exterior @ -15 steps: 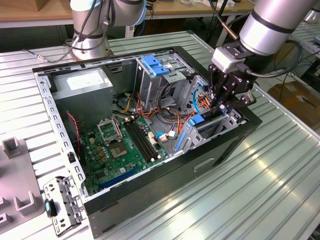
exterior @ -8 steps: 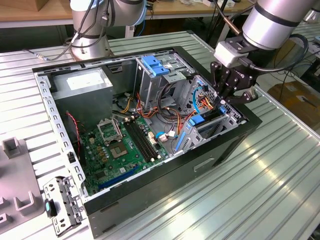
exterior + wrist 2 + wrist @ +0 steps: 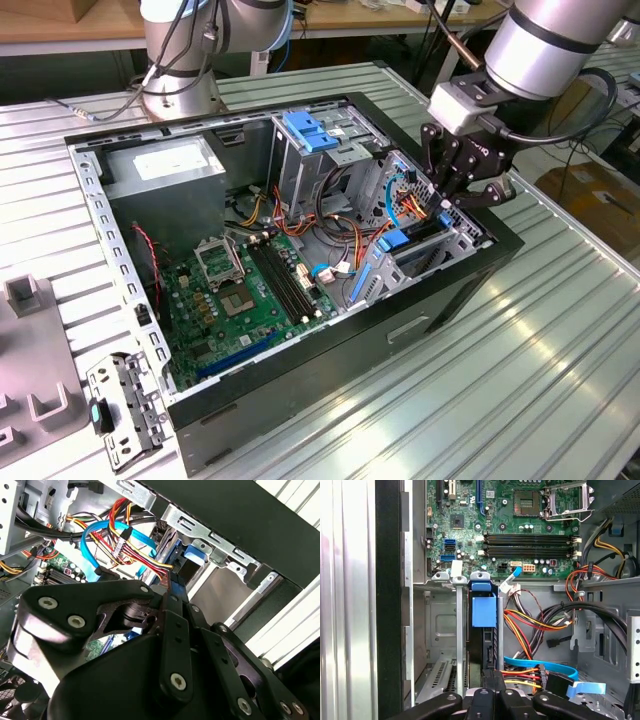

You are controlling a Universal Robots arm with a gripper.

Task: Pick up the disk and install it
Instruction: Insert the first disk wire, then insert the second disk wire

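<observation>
Gripper (image 3: 462,190) hangs over the drive bay (image 3: 425,245) at the case's (image 3: 470,290) far corner, on the exterior view's right, its black fingers (image 3: 490,690) drawn close together on the rear edge of the disk (image 3: 484,635). The disk stands on edge in the bay's slot between two grey rails (image 3: 459,630), and its blue frame (image 3: 484,611) shows along the top in the first wrist view; it looks to be partly or mostly seated, though how deep I cannot tell. The main risk, as I judge it, is the cable bundle: a blue flat cable (image 3: 95,545) and red-yellow wires (image 3: 135,540) run just beside the slot and close to the gripper's linkage (image 3: 170,630), so a push or a sideways shift could snag or pinch them. A slightly tilted disk could also jam against the rails and bind, loading the fingers. The bay's metal tabs (image 3: 220,550) sit near the gripper, and contact there could knock it off line. The motherboard (image 3: 250,290) lies well apart from the work.
</observation>
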